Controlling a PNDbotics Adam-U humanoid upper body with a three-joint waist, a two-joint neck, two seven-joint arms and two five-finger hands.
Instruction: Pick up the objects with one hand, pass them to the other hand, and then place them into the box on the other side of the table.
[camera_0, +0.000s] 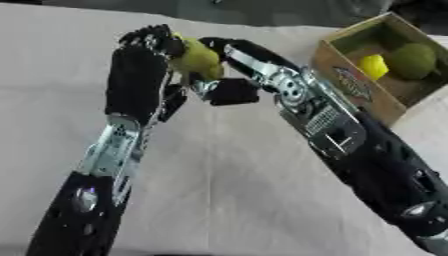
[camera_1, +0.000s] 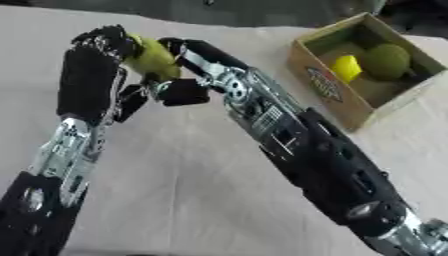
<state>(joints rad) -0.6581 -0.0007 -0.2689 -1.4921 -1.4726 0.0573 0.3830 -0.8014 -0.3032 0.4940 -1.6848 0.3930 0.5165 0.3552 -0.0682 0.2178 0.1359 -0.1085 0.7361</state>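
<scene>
Forearms cross low in view, handover mid-air: left hand (camera_0: 138, 75) has fingers curled on the yellow-green fruit (camera_0: 198, 59) and right hand has fingers spread open at it; left should release only once right's hold looks settled, then box (camera_0: 350, 82).

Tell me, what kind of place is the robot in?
Probably a robot practice or testing table, not a home. A plain pale cloth covers it, a cardboard box at the right already holds a yellow piece and a green ball, and the left hand and right hand meet around a yellow-green object.
</scene>
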